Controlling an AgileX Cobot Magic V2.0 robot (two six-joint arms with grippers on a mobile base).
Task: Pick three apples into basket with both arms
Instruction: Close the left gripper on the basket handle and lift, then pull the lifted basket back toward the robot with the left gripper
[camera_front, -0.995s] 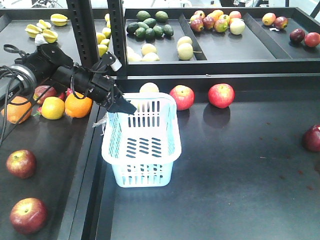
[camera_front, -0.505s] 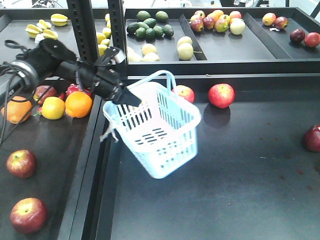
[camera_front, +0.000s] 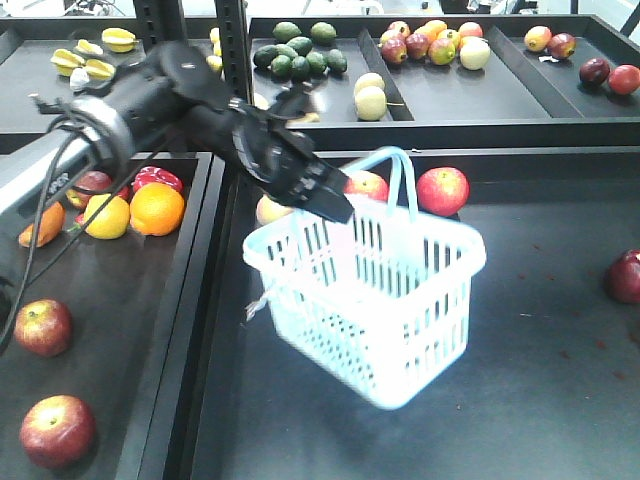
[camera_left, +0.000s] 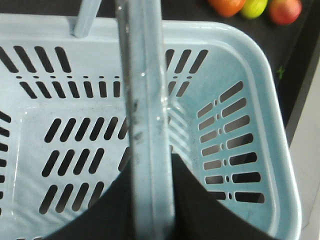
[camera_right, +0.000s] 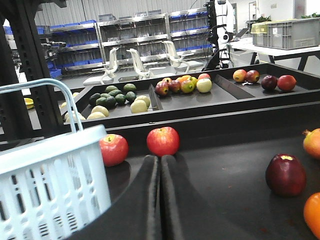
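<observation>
Front view, nearest: two streaked red apples (camera_front: 57, 430) lie in the left tray (camera_front: 150, 400), well apart from the basket (camera_front: 370, 290).

Mid-table: the basket hangs tilted from the left arm (camera_front: 150, 95). The left gripper (camera_front: 333, 205) is clamped on one arched handle (camera_front: 395, 185). The basket's low corner looks clear of the table (camera_front: 520, 400), but blur there makes this uncertain.

The left wrist view alone shows the grip. The handle runs straight down the frame, with a black finger (camera_left: 210, 210) pressed to each side and the slotted floor beneath.

Only the right wrist view shows the right gripper (camera_right: 160, 161). It sits low over the table, its jaws pressed together on nothing. The basket wall is at its left and a dark red apple (camera_right: 285, 174) is at its right.

Further back, that view shows two bright red apples (camera_right: 163, 141) whole, just behind the basket. In the front view the handle half hides one of them. The front view puts the dark red apple at the table's right edge.

Farthest: the rear shelf (camera_front: 450, 110) holds mixed fruit.
</observation>
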